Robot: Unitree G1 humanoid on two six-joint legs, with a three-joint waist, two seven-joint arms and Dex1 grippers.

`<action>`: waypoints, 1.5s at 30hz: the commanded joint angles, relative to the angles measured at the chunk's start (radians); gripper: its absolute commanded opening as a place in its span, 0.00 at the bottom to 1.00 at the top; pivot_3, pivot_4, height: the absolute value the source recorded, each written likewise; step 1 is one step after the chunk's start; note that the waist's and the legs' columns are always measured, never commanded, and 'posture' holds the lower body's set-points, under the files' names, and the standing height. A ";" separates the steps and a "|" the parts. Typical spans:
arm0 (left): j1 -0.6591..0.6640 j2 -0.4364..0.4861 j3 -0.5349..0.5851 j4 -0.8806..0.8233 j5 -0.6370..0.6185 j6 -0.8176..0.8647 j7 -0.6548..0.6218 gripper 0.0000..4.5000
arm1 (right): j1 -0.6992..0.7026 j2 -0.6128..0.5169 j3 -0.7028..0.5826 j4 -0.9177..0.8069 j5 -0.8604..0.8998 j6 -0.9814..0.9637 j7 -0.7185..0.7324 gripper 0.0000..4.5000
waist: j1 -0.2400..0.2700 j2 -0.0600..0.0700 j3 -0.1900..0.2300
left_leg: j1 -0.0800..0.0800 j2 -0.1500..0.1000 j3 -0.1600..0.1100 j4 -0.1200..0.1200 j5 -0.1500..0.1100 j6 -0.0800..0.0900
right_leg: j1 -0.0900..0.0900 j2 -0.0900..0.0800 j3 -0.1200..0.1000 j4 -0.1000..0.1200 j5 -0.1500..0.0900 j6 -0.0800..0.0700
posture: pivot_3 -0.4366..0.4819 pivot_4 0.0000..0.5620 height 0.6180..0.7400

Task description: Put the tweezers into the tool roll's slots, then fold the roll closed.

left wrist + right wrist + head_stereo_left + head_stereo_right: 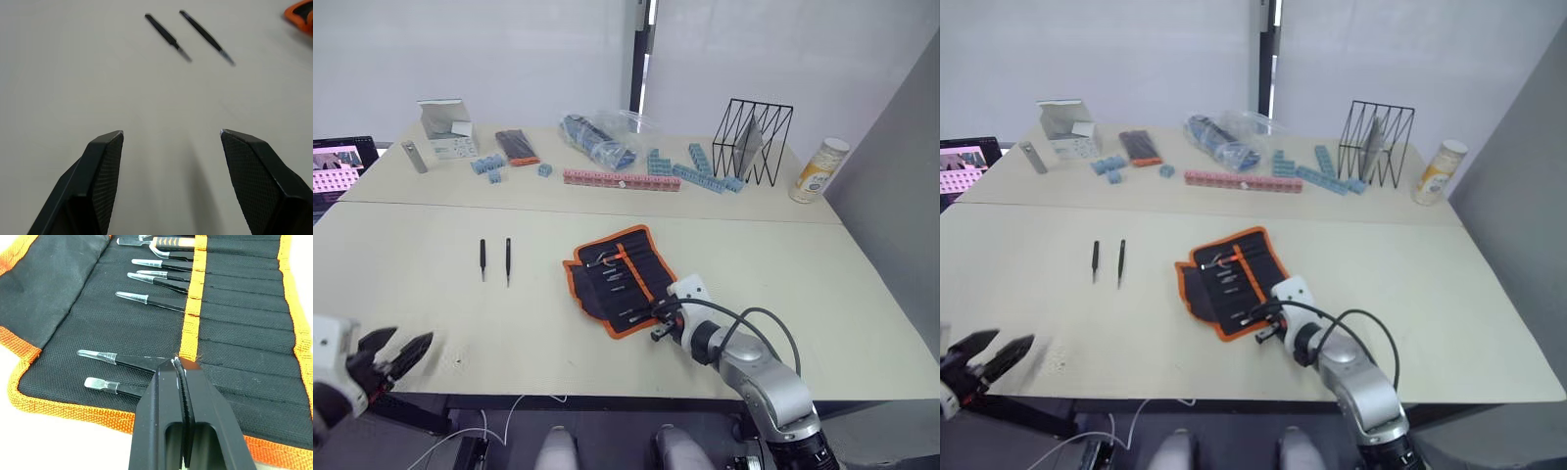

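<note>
Lying loose left of the roll [619, 280], well apart from it: two tweezers [495, 260], side by side, long axes running away from the robot. Left gripper [403, 352] is hovering nearer them, fingers wide, holding nothing. Right gripper [181, 368] is resting at the roll's near edge, fingers closed, possibly pinching a slotted tweezer's end.

text: none legible | labels: none | numbers: none
</note>
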 commanded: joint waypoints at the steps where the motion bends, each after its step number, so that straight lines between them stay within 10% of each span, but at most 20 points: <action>1: 0.017 -0.016 0.038 -0.056 -0.036 -0.011 0.041 0.75 | 0.009 -0.012 0.012 0.037 -0.001 0.017 0.012 0.00 | 0.000 0.000 0.000 | 0.000 0.000 0.000 0.000 0.000 0.000 | 0.000 0.000 0.000 0.000 0.000 0.000 | 0.48 0.27 0.37; 18: -0.328 -0.075 -0.252 0.065 0.065 0.030 0.414 0.75 | -0.012 -0.018 0.018 0.048 -0.013 0.006 0.029 0.00 | -0.001 -0.002 -0.001 | -0.001 0.000 0.000 0.000 0.000 0.000 | 0.000 0.001 0.000 0.001 0.000 0.000 | 0.48 0.27 0.37; 41: -0.765 -0.161 -0.515 0.616 0.269 -0.106 0.569 0.75 | -0.002 -0.022 -0.007 0.004 -0.012 0.031 -0.016 0.00 | 0.027 0.006 -0.006 | 0.002 -0.001 -0.001 0.000 0.002 0.004 | 0.009 0.002 0.000 0.002 0.001 0.001 | 0.48 0.27 0.37; 45: -0.785 -0.166 -0.532 0.668 0.263 -0.139 0.535 0.50 | 0.012 -0.020 -0.007 -0.010 -0.011 0.038 -0.026 0.00 | 0.033 0.011 -0.008 | 0.003 -0.001 -0.001 0.000 0.002 0.003 | 0.009 0.002 0.000 0.002 0.001 0.001 | 0.48 0.27 0.37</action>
